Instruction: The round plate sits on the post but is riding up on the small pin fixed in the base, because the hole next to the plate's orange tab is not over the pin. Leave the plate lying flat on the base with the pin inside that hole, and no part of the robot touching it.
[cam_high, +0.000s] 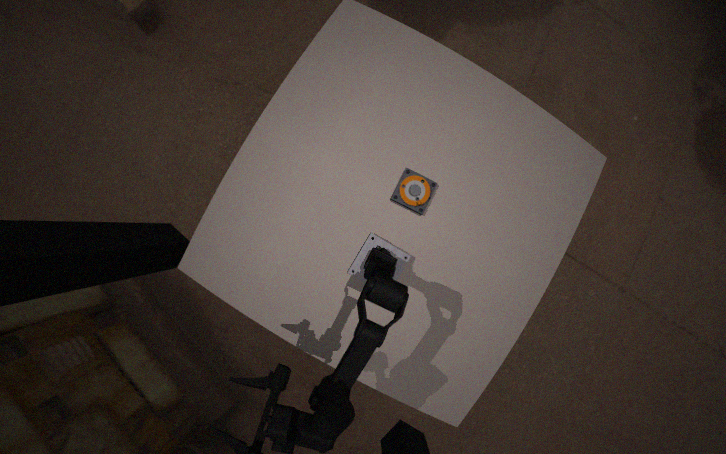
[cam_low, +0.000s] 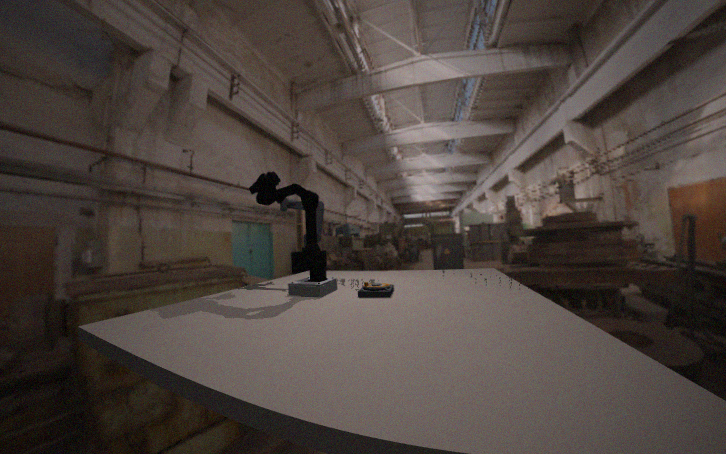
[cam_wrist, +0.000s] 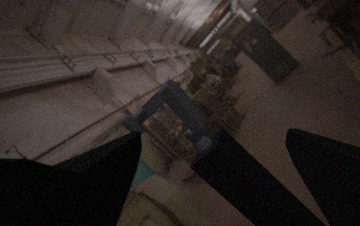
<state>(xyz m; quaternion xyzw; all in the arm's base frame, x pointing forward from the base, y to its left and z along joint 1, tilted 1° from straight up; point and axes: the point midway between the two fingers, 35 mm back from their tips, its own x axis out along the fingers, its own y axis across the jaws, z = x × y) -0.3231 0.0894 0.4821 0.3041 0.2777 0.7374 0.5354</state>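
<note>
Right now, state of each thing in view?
round plate: on the base, around the post, untouched.
end effector: open, holding nothing, pointed off the table.
arm: raised, bent away from the plate.

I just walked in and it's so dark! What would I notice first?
The bright orange round plate on its grey base pops out, near the middle of the pale table. Next comes the black robot arm, standing tall beside it and bent away from the plate, its gripper open and empty.
</note>
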